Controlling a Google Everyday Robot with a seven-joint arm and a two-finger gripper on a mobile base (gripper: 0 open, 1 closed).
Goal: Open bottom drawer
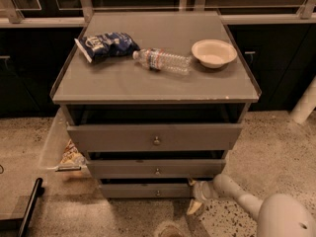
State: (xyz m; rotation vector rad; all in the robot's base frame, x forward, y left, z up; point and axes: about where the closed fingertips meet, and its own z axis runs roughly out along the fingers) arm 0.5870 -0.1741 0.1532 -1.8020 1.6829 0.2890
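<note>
A grey chest of three flat-fronted drawers (148,85) stands on a speckled stone floor (276,152), and everything else is placed against it. The bottom drawer (143,190), its slimmest grey front with one small round metal knob (158,193) at centre, runs along the chest's base just above the floor, with a dark gap between it and the mid-sized grey drawer front (123,168) above. The tallest grey drawer front (113,137) sits under the chest's top and stands out furthest toward the camera. The cream-tipped two-finger gripper (192,195) is at the chest's lower right corner, just beside the right end of the bottom drawer; its fingers (194,210) are spread apart and grip nothing. Its white arm (237,195) reaches in from the right of the chest. On the chest's top lie a crumpled blue snack bag (106,44) at the left, a clear plastic water bottle (163,60) on its side in the middle, and a shallow cream bowl (214,52) at the right. A clear plastic bin (52,144) holding snack packets (71,157) rests against the chest's left side.
</note>
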